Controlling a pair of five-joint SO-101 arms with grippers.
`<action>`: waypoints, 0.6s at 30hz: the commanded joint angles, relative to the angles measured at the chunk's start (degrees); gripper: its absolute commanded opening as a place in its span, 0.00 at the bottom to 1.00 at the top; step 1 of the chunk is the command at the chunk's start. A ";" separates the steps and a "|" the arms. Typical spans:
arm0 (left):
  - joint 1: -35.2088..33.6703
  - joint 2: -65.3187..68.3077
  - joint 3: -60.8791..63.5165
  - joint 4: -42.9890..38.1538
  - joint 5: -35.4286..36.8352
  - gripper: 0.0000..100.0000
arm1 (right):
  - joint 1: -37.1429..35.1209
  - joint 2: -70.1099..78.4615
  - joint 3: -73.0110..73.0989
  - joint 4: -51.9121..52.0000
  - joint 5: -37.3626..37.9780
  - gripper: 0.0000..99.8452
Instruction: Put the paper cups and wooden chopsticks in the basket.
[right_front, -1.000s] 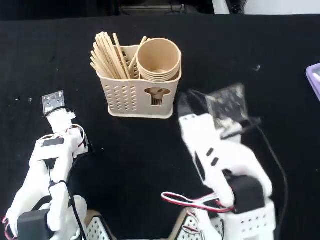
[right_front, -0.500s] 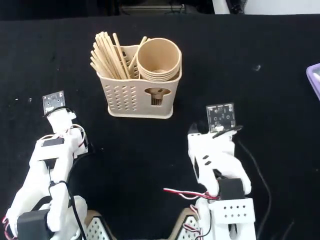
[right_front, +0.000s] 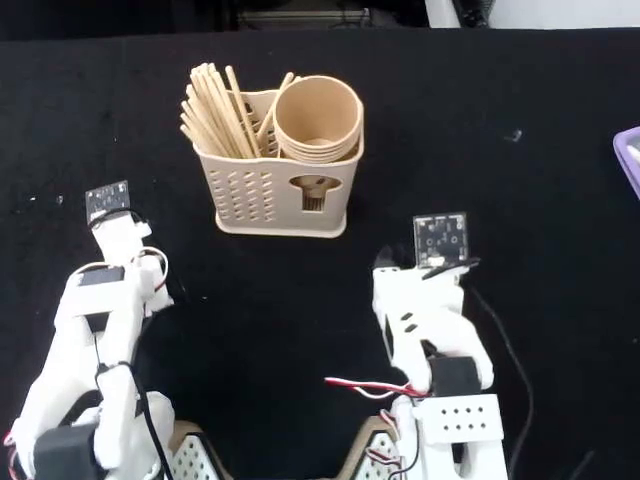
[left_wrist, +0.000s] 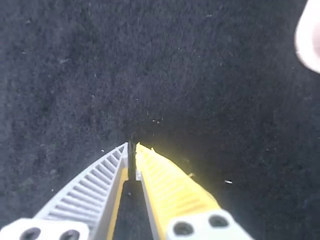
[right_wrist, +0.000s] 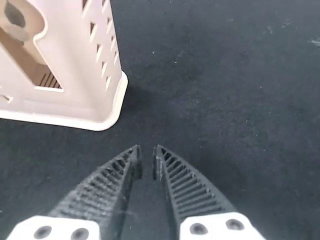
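The beige slotted basket (right_front: 277, 195) stands upright at the back middle of the black table. Several wooden chopsticks (right_front: 213, 112) lean in its left compartment. A stack of paper cups (right_front: 317, 122) sits in its right compartment. My left gripper (left_wrist: 132, 148), with one grey and one yellow finger, is shut on nothing just over bare cloth, at the near left of the table. My right gripper (right_wrist: 146, 154) has black fingers, shut but for a thin slit and holding nothing. It hangs low over the cloth, a short way in front of the basket's right corner (right_wrist: 102, 112).
The left arm (right_front: 95, 320) and the right arm (right_front: 430, 320) are folded back toward the near edge. A purple object (right_front: 630, 152) pokes in at the right edge. Open black cloth lies between the arms and the basket.
The right arm has drawn back from beside the basket toward the near edge and settled. The left arm has shifted slightly. Basket, cups and chopsticks have not moved.
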 joint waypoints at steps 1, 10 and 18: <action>-0.22 -9.14 -1.45 4.31 -0.35 0.03 | 0.44 -1.45 0.75 -1.76 0.18 0.06; 0.22 -36.75 9.80 5.80 -6.42 0.03 | -5.45 -1.45 1.98 -1.67 0.26 0.06; 0.57 -45.80 14.64 5.80 -6.68 0.03 | -5.36 -1.45 1.98 -1.67 0.26 0.06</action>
